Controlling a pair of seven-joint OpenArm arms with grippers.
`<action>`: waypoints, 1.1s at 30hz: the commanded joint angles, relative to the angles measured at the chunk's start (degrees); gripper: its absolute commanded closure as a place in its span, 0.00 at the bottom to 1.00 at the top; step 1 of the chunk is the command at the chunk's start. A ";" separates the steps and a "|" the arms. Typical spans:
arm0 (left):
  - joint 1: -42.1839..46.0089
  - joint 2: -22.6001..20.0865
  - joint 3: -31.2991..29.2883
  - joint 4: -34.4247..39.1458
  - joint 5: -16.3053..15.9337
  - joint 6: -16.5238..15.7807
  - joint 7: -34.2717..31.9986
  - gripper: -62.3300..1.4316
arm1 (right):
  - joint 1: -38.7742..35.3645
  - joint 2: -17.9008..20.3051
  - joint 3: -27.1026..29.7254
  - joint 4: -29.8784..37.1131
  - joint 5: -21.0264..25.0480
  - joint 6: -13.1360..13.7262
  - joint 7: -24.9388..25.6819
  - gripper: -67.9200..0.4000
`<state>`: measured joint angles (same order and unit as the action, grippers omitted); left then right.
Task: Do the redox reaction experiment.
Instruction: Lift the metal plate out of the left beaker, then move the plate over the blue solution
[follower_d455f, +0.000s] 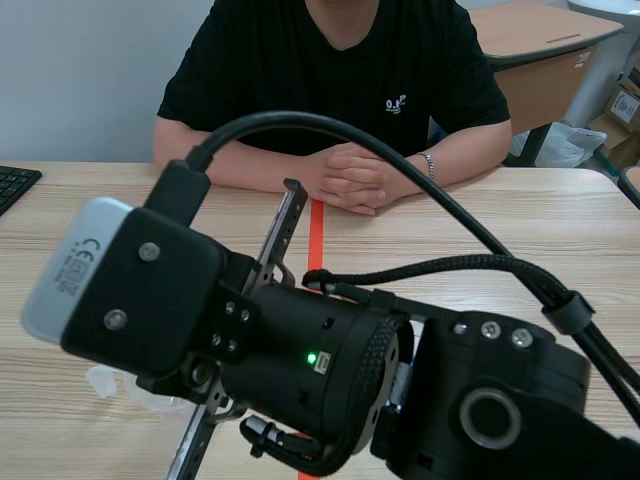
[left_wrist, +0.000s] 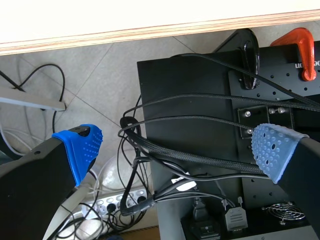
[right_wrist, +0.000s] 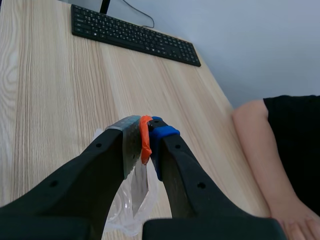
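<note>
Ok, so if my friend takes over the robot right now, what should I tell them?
Left jaws: open, empty, hanging past the table edge, over the floor and cables.
Right jaws: shut on a small orange piece, raised well over the table. Clear plastic is right beneath it; I cannot tell if the two are joined.
The keyboard lies farther ahead. A person's clasped hands rest across the table.
Done: orange piece gripped.
Left: probably the whole experiment. Apart from a grey metal strip hanging from the orange piece, no other lab things show, so go slowly.
</note>
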<state>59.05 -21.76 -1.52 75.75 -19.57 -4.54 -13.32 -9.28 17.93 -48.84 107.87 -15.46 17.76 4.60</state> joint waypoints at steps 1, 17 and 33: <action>0.28 -0.02 -0.33 1.07 -0.13 -0.09 -0.57 0.00 | 0.37 -0.13 0.15 2.84 0.66 -0.17 -0.61 0.97; 0.26 -0.02 -0.33 1.07 -0.13 -0.09 -0.59 0.21 | -8.26 0.35 8.48 20.37 0.68 3.43 -6.62 0.97; 0.24 -0.02 -0.33 1.09 -0.13 -0.09 -0.59 0.59 | -14.45 12.09 26.99 23.65 13.97 4.68 -1.55 0.97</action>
<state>59.05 -21.76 -1.52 75.75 -19.59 -4.51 -13.34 -23.62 29.39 -22.44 130.87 -2.44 22.96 1.72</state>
